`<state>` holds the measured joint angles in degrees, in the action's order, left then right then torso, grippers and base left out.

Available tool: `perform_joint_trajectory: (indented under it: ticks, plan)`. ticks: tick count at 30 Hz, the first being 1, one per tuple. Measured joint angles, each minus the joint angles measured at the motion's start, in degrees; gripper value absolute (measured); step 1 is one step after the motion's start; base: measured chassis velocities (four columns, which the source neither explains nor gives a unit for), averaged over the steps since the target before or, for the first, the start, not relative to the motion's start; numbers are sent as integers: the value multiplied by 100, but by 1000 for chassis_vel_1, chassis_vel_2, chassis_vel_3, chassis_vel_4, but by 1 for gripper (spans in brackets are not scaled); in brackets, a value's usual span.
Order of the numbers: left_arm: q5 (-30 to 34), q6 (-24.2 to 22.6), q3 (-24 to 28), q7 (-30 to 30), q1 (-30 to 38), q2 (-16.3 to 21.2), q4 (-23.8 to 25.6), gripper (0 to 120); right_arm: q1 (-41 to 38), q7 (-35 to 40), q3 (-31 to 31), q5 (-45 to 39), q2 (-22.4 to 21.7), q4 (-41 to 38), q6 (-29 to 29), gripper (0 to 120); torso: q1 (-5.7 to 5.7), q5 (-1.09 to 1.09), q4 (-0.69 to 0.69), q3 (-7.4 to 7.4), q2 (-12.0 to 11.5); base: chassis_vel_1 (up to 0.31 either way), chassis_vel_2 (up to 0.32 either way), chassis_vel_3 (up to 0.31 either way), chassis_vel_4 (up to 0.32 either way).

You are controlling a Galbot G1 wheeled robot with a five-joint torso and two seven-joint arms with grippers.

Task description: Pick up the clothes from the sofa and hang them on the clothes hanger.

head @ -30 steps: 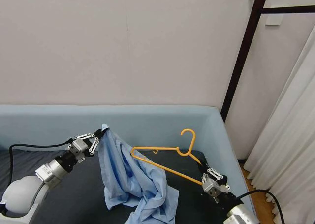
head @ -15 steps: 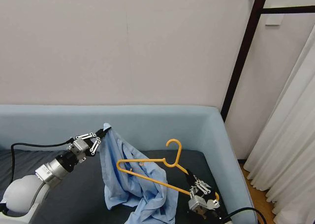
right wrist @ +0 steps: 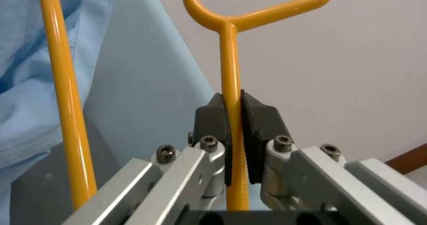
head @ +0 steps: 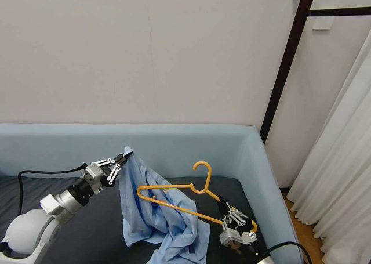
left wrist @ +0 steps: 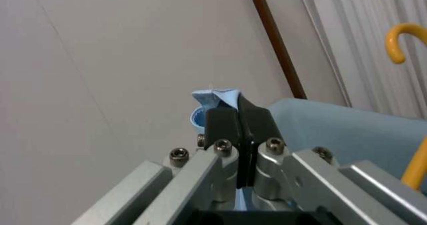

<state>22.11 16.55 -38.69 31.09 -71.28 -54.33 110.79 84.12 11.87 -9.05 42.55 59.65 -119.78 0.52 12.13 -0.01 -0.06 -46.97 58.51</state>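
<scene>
With my left gripper (head: 123,156) clamped on the shirt (head: 152,213) and my right gripper (right wrist: 233,112) on the hanger (right wrist: 229,60), threading likely demanded taut fabric.

Shirt (head: 156,220) hem beyond the bottom edge

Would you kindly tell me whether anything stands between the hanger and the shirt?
Nothing visible does. The right gripper grips the hanger, whose far end overlaps the shirt in the head view. The left gripper holds the shirt up by a corner above the sofa.
</scene>
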Motion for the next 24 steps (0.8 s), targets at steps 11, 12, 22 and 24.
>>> perform_joint_trajectory:
  ticks: [11,12,22,24]
  plan:
    - [-357,124,210,167,-350,-517,489,0,-438,122,426,-56,207,313,278,4,0,1,0,0,0,0,0,0,0]
    - [-406,155,259,187,-404,-572,540,0,-501,125,476,-106,207,331,322,4,0,1,0,0,0,0,0,0,0]
    - [-974,465,631,281,-700,-1116,621,0,-1015,102,576,-598,50,416,680,4,0,1,0,0,0,0,0,0,0]
    - [-1140,557,643,281,-699,-1229,575,0,-1062,82,491,-661,-16,401,727,4,0,1,0,0,0,0,0,0,0]
